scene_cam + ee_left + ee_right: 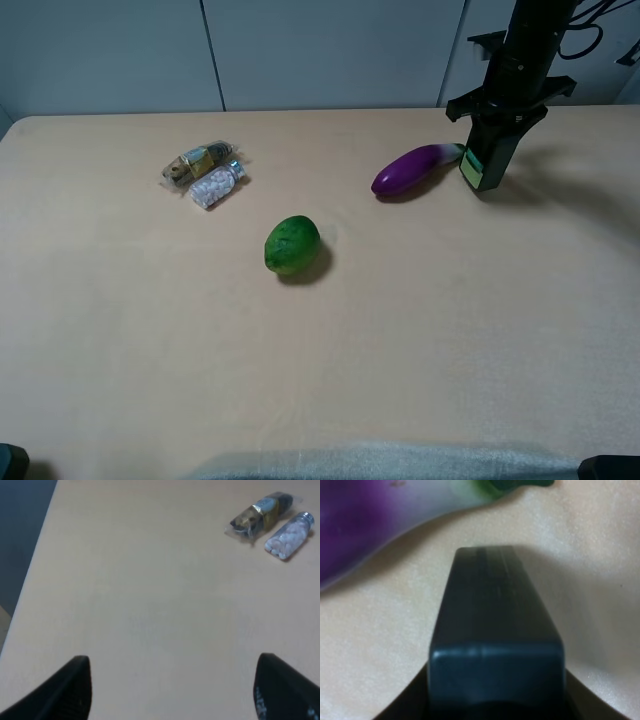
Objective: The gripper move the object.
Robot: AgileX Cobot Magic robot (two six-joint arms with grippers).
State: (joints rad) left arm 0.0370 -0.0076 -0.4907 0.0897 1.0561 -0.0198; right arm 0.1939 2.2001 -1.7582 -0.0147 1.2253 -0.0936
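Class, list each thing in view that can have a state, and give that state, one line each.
right gripper: shut on the block
left gripper: open, empty
block: upright, gripped
eggplant: lying on its side, free
lime: lying free
packet: lying flat
clear vial: on its side, capped

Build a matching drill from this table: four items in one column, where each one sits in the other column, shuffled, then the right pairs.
Items
1. eggplant
2. lime
3. dark block
4. clear vial of white pills

Places
A. between the fingers of the right hand
B. alone, near the middle of the table
C. beside a wrapped packet, at the far left
D. lying just left of the dark block in the high view, stem end toward it

Pairs: 1-D, 2-B, 3-A, 4-C
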